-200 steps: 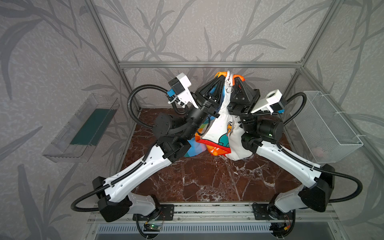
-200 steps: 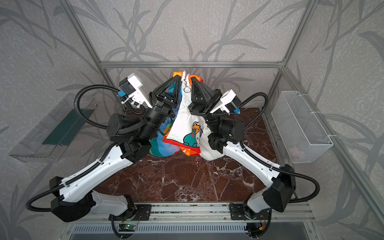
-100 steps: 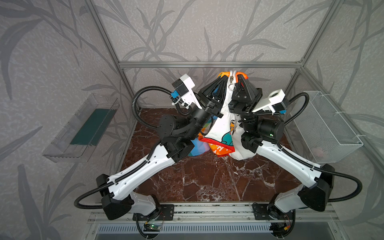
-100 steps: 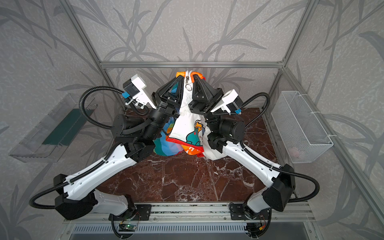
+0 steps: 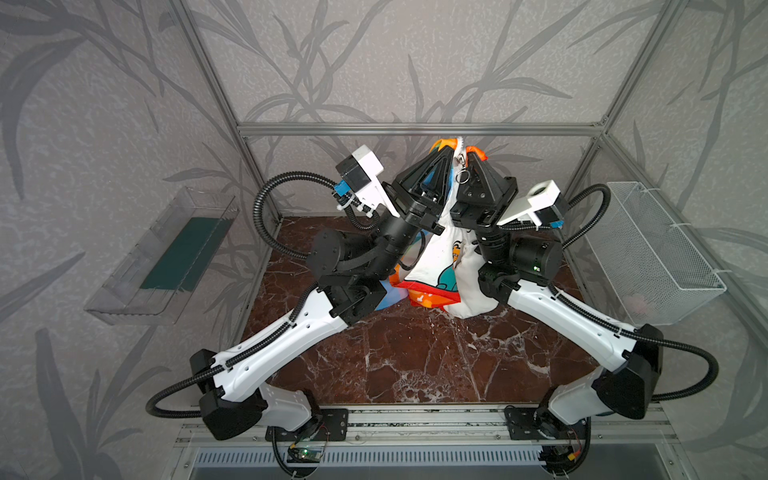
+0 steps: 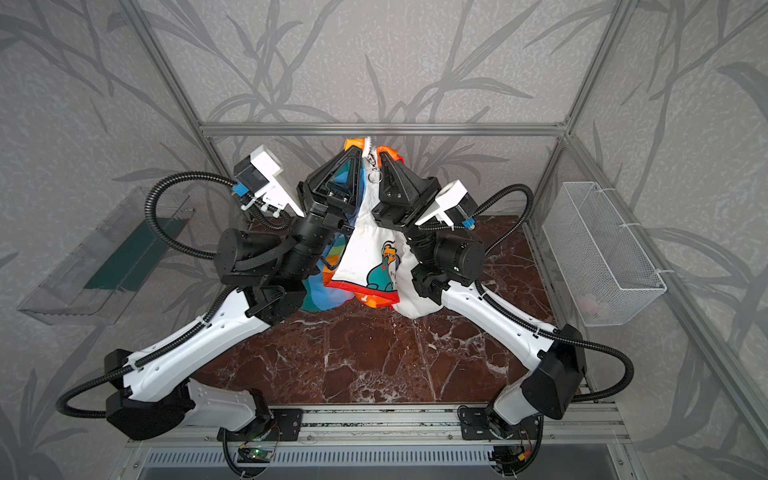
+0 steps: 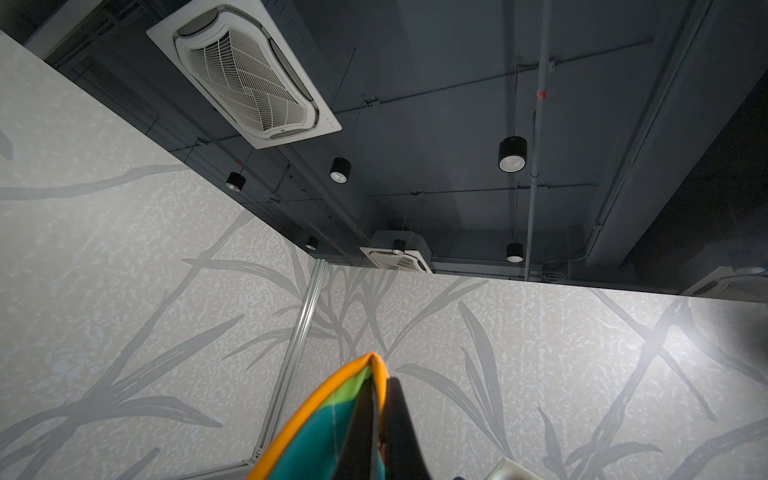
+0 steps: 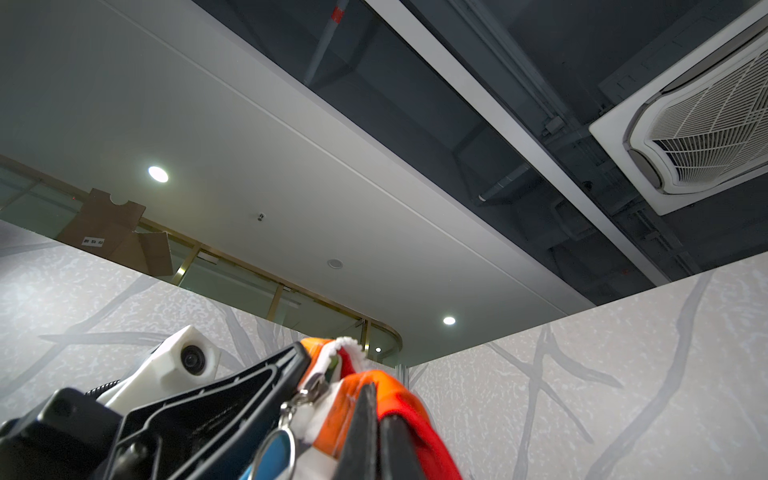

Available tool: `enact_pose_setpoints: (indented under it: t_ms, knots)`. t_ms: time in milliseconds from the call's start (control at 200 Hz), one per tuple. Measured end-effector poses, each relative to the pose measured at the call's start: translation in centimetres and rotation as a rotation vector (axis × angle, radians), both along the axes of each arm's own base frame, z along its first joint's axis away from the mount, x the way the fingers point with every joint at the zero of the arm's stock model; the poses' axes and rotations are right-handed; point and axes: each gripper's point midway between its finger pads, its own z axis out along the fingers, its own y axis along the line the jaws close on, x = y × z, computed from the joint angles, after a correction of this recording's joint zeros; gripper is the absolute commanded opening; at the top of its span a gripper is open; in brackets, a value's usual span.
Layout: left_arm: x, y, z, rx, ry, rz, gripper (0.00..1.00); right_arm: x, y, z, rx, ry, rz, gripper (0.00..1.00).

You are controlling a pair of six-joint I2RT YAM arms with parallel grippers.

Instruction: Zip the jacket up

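The jacket (image 5: 436,257) (image 6: 370,249) hangs above the marble table in both top views, white with a cartoon animal, an orange-red hem and rainbow panels. Both grippers point upward side by side at its top edge. My left gripper (image 5: 448,150) (image 6: 355,151) is shut on the orange-trimmed teal edge (image 7: 316,424); its pinch shows in the left wrist view (image 7: 384,386). My right gripper (image 5: 471,156) (image 6: 384,154) (image 8: 376,399) is shut on the orange-red edge (image 8: 395,386). The white zipper's ring pull (image 5: 462,176) (image 6: 375,176) (image 8: 276,453) dangles between them, near the top.
A white wire basket (image 5: 648,249) hangs on the right wall. A clear tray with a green liner (image 5: 166,253) is mounted on the left wall. The brown marble table (image 5: 415,357) lies below, and an aluminium frame bar (image 5: 415,129) runs just behind the grippers.
The left arm has hardly moved. Both grippers stay shut on the jacket's top edges, held high, and the jacket hangs much as before.
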Motion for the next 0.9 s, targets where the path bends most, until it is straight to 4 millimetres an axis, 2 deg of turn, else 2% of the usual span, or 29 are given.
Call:
enact_pose_setpoints:
  t_ms: [340,545,900]
  knots:
    - [-0.8,1.3,2.3,-0.076,-0.048,0.01,0.0,-2.1,0.2,1.7,0.015,-0.08,-0.023,0.0]
    - [-0.7,1.4,3.5,-0.11,-0.072,0.024,0.0,-3.6,0.0,2.7,0.022,-0.145,-0.076,0.0]
    - [-1.1,1.4,3.8,-0.117,-0.078,0.017,0.0,-3.5,1.3,2.5,-0.035,-0.189,-0.231,0.0]
